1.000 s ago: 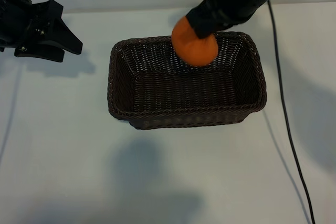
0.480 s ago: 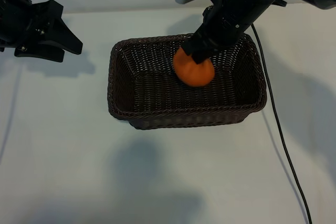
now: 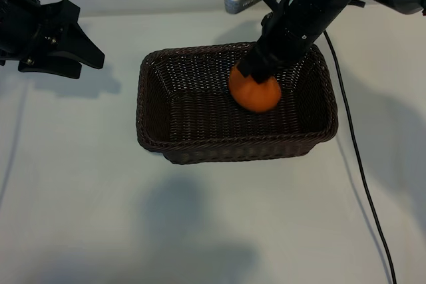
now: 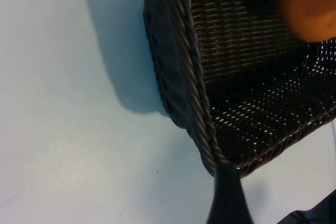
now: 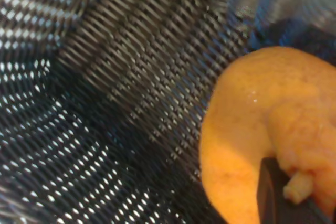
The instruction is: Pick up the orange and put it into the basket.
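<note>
The orange (image 3: 255, 92) is inside the dark woven basket (image 3: 226, 145), toward its far right part, low over the floor. My right gripper (image 3: 258, 73) reaches down into the basket from the back right and is shut on the orange's top. In the right wrist view a dark finger (image 5: 273, 195) presses against the puckered nub of the orange (image 5: 244, 129), with basket weave (image 5: 105, 77) behind it. Whether the fruit touches the floor is hidden. My left gripper (image 3: 86, 66) stands open at the far left, off the basket; its wrist view shows the braided basket rim (image 4: 199, 93) and the orange (image 4: 310, 3).
A black cable (image 3: 359, 164) runs down the white table (image 3: 80, 184) on the basket's right. The right arm (image 3: 319, 4) slants over the basket's back right corner. Bare table lies in front of and left of the basket.
The right gripper has carried the orange from above the basket's back rim down into the basket and slightly right. The left arm has not moved.
</note>
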Robot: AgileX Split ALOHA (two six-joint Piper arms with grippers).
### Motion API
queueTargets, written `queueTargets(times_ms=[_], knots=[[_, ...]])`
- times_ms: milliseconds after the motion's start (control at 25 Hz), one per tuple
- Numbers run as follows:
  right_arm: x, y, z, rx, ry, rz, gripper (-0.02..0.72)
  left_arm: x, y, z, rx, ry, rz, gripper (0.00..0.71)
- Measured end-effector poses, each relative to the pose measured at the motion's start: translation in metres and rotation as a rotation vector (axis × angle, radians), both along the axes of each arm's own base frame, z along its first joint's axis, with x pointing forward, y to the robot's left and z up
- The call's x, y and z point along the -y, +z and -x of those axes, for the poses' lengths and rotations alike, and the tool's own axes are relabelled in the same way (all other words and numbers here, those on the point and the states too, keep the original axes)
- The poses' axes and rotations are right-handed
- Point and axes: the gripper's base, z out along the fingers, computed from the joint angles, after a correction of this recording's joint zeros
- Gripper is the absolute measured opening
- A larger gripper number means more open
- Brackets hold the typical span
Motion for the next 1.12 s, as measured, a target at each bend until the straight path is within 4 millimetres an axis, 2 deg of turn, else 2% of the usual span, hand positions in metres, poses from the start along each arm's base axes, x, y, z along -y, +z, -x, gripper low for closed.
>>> queueTargets(times_ms=[240, 360, 440, 640, 720, 960, 1120], knots=[[0.000, -0.005, 0.000, -0.019, 0.000, 0.001, 0.051, 0.000, 0.000, 0.000, -0.002, 0.002, 0.000, 0.518], [0.000, -0.005, 0.000, -0.026, -0.004, 0.000, 0.093, 0.000, 0.000, 0.000, -0.002, 0.002, 0.000, 0.518], [0.000, -0.005, 0.001, -0.036, -0.001, 0.002, 0.175, 0.000, 0.000, 0.000, -0.002, 0.002, 0.000, 0.518], [0.000, -0.005, 0.003, -0.056, -0.010, -0.001, 0.434, 0.000, 0.000, 0.000, -0.002, 0.002, 0.000, 0.518], [-0.001, -0.004, 0.003, -0.060, -0.012, -0.002, 0.484, 0.000, 0.000, 0.000, -0.002, 0.002, 0.000, 0.518], [0.000, -0.002, 0.005, -0.081, -0.028, -0.005, 0.494, 0.000, 0.000, 0.000, -0.002, 0.002, 0.000, 0.518], [0.001, 0.019, 0.010, -0.041, -0.030, -0.019, 0.472, 0.000, 0.000, 0.000, -0.002, 0.002, 0.000, 0.518]])
